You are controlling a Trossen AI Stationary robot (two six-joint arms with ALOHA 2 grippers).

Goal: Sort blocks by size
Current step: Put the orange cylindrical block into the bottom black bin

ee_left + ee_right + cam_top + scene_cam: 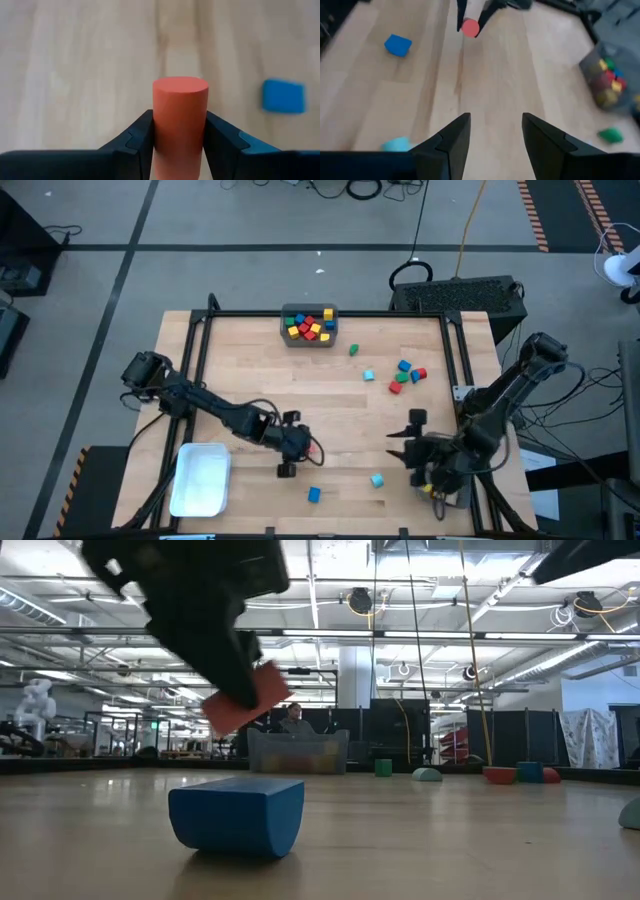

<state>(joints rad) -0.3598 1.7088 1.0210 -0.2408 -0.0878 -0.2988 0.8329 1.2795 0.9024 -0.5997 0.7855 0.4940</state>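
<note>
My left gripper [306, 448] is near the table's front middle, shut on a red cylinder block [180, 107] that hangs above the wood. A blue block [314, 494] lies flat on the table just nearer the front edge, and a cyan block [377, 479] lies to its right. My right gripper [496, 125] stands open at the front right, above the table, with nothing between its fingers. More blocks [405, 374] in blue, red, green and cyan lie scattered at the right. A grey bin [310, 326] at the far edge holds several red, yellow and blue blocks. My left gripper pinches the red cylinder by its round side [159, 131] between the two fingers. The cylinder lies along the fingers, and its flat end [180, 86] sticks out past their tips. The fingers slant down from the table's left. The cylinder is tilted and clear of the table [245, 700].
A white bin [200, 478] stands at the front left corner. A black frame [452, 350] runs along the table's far, left and right edges. Bare wood lies between the two grippers and across the table's middle. A person sits beyond the far edge in the low view.
</note>
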